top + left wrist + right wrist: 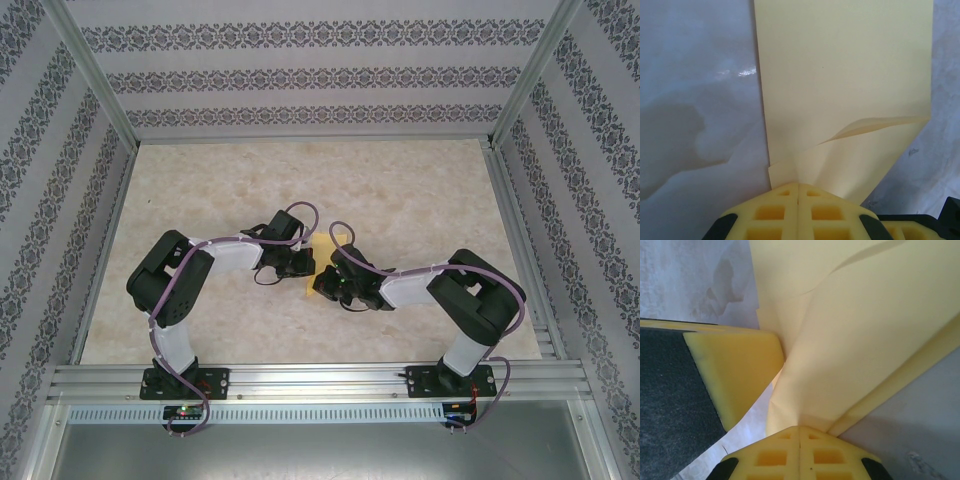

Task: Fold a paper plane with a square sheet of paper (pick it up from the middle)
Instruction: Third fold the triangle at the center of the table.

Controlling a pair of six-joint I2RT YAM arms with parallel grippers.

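one yellow sheet (840,75) in left gripper (798,186) and right gripper (799,429)

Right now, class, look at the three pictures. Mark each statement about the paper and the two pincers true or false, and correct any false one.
1. The left pincer and the right pincer are both shut on the yellow paper. True.
2. The paper lies completely flat. False: one layer curls up off the layer below, as the left wrist view shows.
3. The paper is at the far left corner of the table. False: it lies near the middle of the table, between the two pincers.
4. The two pincers are close together. True: in the top view they nearly meet at the paper.
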